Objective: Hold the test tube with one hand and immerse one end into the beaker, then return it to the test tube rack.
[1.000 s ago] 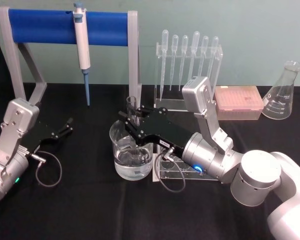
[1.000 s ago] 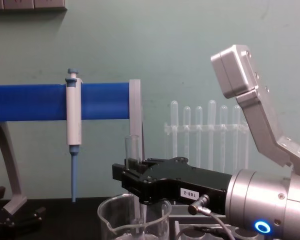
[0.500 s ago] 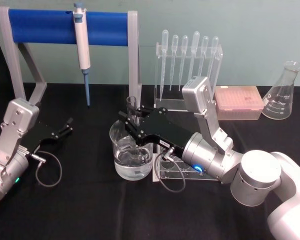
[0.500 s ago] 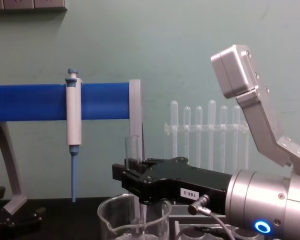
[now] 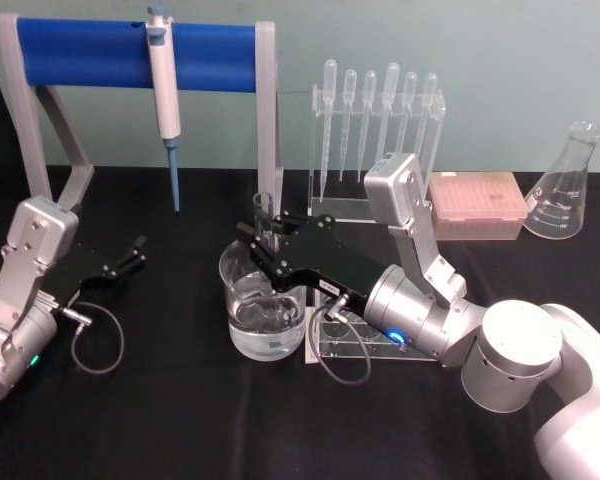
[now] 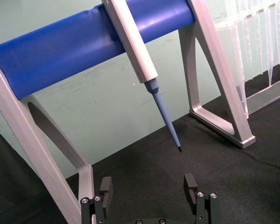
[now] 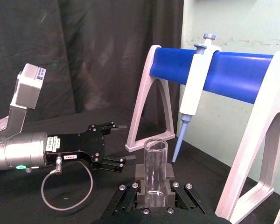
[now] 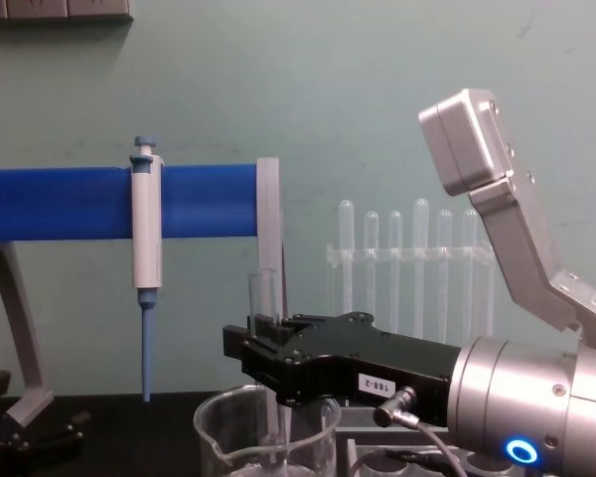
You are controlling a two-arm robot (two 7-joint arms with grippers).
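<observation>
test tube [image 5: 264, 210] tight in right pincer [image 5: 263, 242], inside beaker [image 5: 265, 322]; left pincer [image 5: 132, 254] apart; black cloth [image 5: 180, 405], teal wall [image 5: 510, 50]

The right gripper [image 8: 263, 323] is showing black flat plates and a small white label [image 8: 370, 382] — its silver wrist [image 8: 512, 393] is glowing with a blue ring [image 8: 521, 451], trailing a grey cable [image 8: 421, 425].

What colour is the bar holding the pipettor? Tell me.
Blue: the bar shows best in the head view.
</observation>
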